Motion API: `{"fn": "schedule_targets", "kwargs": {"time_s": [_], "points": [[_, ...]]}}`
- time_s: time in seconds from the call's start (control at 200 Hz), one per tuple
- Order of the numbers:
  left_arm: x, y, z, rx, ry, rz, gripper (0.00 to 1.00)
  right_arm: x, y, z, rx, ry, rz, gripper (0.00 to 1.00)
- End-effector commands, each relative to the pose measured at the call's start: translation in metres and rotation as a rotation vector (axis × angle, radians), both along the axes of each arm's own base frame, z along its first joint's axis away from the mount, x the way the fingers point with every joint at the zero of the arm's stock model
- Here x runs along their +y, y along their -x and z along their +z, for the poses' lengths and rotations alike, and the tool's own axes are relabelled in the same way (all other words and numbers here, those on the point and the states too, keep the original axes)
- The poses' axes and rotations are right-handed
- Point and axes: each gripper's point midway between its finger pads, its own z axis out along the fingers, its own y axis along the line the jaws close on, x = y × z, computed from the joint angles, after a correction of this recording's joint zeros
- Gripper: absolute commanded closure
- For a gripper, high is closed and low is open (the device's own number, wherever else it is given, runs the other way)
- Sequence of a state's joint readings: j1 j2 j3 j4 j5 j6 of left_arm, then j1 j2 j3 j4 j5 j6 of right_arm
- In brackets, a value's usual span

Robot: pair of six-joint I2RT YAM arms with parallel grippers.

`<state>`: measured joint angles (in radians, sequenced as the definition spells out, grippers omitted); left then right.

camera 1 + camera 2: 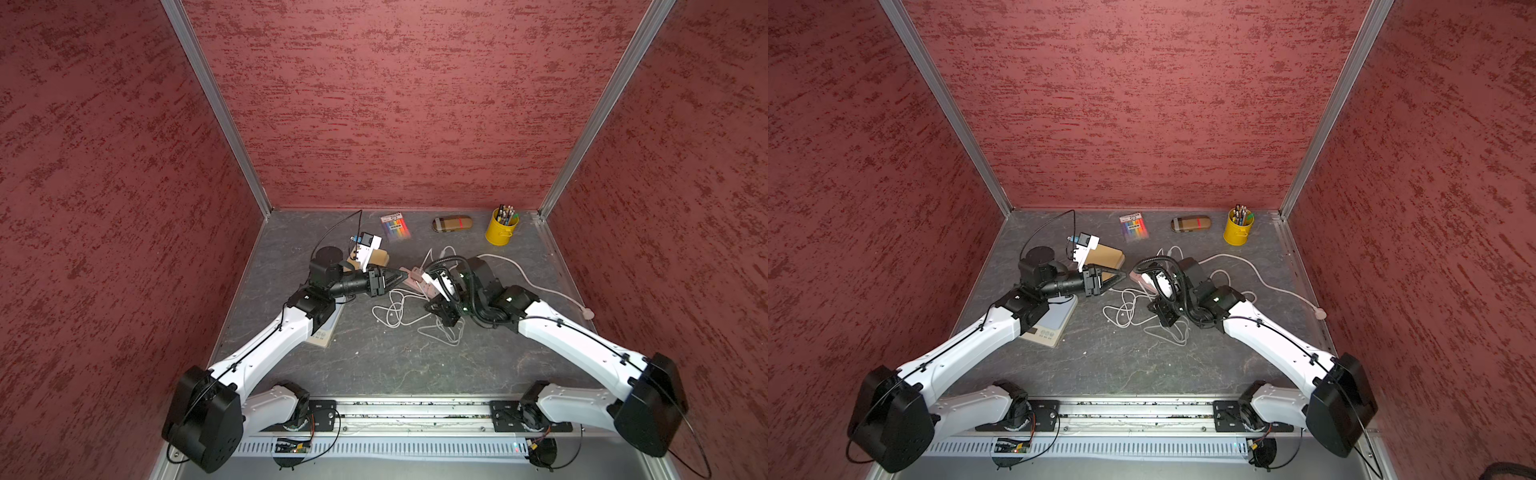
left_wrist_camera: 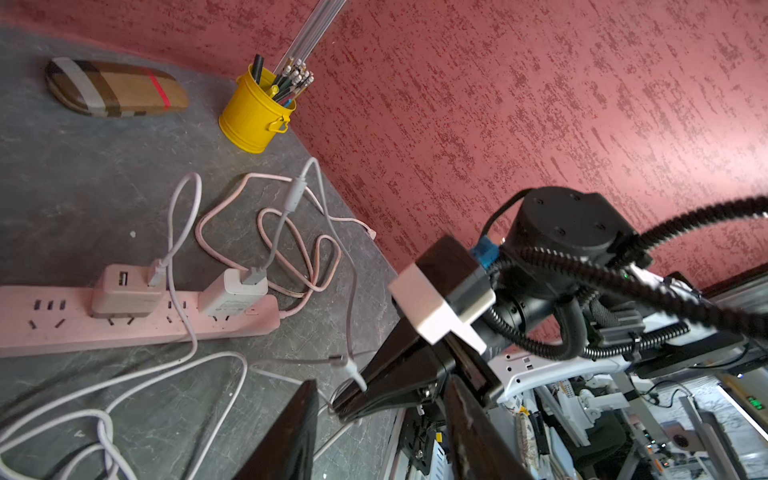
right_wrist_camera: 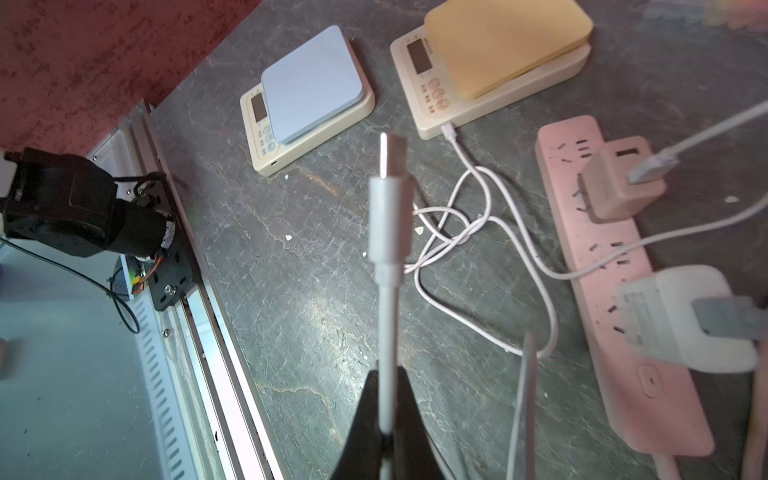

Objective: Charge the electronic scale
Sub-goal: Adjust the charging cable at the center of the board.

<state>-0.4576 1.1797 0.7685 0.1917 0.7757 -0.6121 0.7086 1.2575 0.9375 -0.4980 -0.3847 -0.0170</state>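
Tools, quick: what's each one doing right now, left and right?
Left tool: open, holding nothing.
Right tool: closed on the white charging cable, just behind its plug.

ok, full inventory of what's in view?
blue-topped electronic scale: 1, blue/beige, left, port free
tan-topped electronic scale: 1, tan/beige, farther back
pink power strip: 1, pink, centre
USB chargers: 2, beige and white, in strip
white charging cables: 2, white, one in tan-topped scale, one held
yellow metal pencil bucket: 1, yellow, back right
striped brown glasses case: 1, brown, back
coloured marker pack: 1, multicolour, back
left end effector: 1, black, open
right end effector: 1, black, shut on cable
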Motion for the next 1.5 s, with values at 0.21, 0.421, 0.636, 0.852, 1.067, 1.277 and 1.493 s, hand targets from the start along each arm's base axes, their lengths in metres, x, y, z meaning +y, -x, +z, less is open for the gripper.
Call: {"fn": "schedule_targets", "kwargs": {"time_s": [0.21, 0.421, 0.636, 0.852, 1.067, 1.277, 1.493], "points": [[-0.003, -0.007, -0.058, 0.276, -0.151, 0.161, 0.60, 0.015, -0.025, 0.003, -0.166, 0.109, -0.100, 1.00], [-0.013, -0.005, -0.084, 0.369, -0.185, 0.158, 0.61, 0.029, -0.025, 0.000, -0.192, 0.137, -0.090, 1.00], [-0.009, -0.009, -0.087, 0.375, -0.166, 0.179, 0.84, 0.036, -0.020, -0.010, -0.193, 0.167, -0.049, 1.00], [0.001, -0.011, -0.084, 0.337, -0.151, 0.180, 1.00, 0.042, -0.006, -0.011, -0.178, 0.121, 0.001, 0.93], [0.003, 0.001, -0.082, 0.245, -0.130, 0.091, 1.00, 0.041, -0.010, 0.020, -0.225, -0.024, -0.086, 0.41], [-0.003, 0.010, -0.083, 0.225, -0.061, 0.019, 1.00, 0.047, -0.015, 0.021, -0.224, -0.109, -0.136, 0.40], [-0.008, 0.016, -0.077, 0.223, -0.036, -0.036, 1.00, 0.066, -0.028, 0.008, -0.220, -0.057, -0.099, 0.45]]}}
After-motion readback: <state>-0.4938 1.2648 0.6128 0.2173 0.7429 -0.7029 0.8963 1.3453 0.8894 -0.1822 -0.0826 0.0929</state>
